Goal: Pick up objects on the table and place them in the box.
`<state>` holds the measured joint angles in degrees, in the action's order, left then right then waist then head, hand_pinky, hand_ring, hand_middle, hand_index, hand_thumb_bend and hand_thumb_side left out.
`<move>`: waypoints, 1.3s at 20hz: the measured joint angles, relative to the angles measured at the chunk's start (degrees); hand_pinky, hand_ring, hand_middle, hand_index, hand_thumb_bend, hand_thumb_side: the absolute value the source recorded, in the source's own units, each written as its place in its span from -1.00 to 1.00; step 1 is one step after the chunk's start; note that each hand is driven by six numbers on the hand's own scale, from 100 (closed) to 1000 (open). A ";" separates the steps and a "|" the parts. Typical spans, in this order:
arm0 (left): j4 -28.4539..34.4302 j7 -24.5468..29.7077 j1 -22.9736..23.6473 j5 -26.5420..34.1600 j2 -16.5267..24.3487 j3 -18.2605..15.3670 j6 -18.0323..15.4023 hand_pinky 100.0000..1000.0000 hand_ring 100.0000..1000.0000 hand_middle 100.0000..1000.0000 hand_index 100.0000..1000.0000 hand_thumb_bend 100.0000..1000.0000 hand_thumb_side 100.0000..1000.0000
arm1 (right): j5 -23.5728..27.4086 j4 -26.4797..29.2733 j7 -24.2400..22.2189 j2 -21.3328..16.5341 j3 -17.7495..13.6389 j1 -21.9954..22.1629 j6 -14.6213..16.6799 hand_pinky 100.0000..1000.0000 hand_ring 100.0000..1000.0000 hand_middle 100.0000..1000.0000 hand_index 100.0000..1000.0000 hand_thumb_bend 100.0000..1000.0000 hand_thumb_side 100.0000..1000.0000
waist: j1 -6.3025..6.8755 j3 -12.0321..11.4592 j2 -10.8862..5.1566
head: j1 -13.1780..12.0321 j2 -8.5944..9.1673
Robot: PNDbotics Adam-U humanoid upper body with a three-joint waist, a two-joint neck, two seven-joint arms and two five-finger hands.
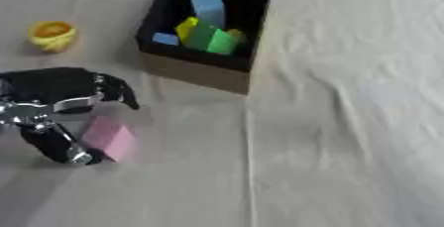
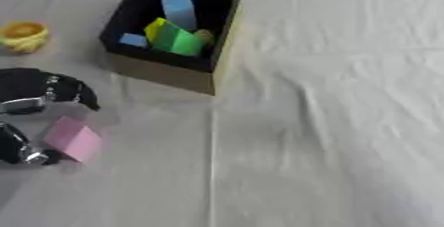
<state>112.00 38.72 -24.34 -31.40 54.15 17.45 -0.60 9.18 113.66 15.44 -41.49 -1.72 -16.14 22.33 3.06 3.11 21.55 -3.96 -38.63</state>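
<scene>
One hand shows, the robot's left hand, on the cloth-covered table to the left of and nearer than the box. Its fingers curve over the far side of a pink block and its thumb reaches round the block's left side, so the block sits between them, resting on the table. Inside the box lie a tall light-blue block, a green block, a yellow piece and a small blue piece. Left of the box, well apart from it, sits a yellow ring-shaped object.
</scene>
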 measured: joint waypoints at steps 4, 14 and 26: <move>-2.93 0.02 -0.57 -2.41 -0.86 0.41 -0.41 0.54 0.65 0.61 0.70 0.04 -1.00 | 0.00 0.00 -0.05 0.42 0.02 0.03 -0.19 0.68 0.64 0.28 0.42 -1.00 0.19 | 0.00 0.04 0.07 | -0.18 0.27; -10.56 -1.53 -2.96 -3.80 -3.89 1.45 -1.86 0.34 0.38 0.28 0.44 -0.37 -1.00 | -0.01 0.00 -0.15 0.97 0.04 0.09 -0.37 0.69 0.65 0.28 0.42 -1.00 0.19 | 0.00 0.37 0.36 | -0.51 0.46; 0.99 -3.07 -5.39 0.64 -2.65 -3.85 -2.58 0.14 0.12 0.05 0.25 -0.86 -1.00 | -0.11 0.01 0.14 0.96 0.03 0.80 -0.47 0.68 0.65 0.28 0.42 -1.00 0.18 | 0.00 -0.37 0.38 | 0.11 0.43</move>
<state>112.99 35.65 -29.73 -30.76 51.50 13.60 -3.18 9.07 113.67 15.58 -40.53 -1.69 -15.34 21.86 3.06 2.74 21.93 -3.85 -38.20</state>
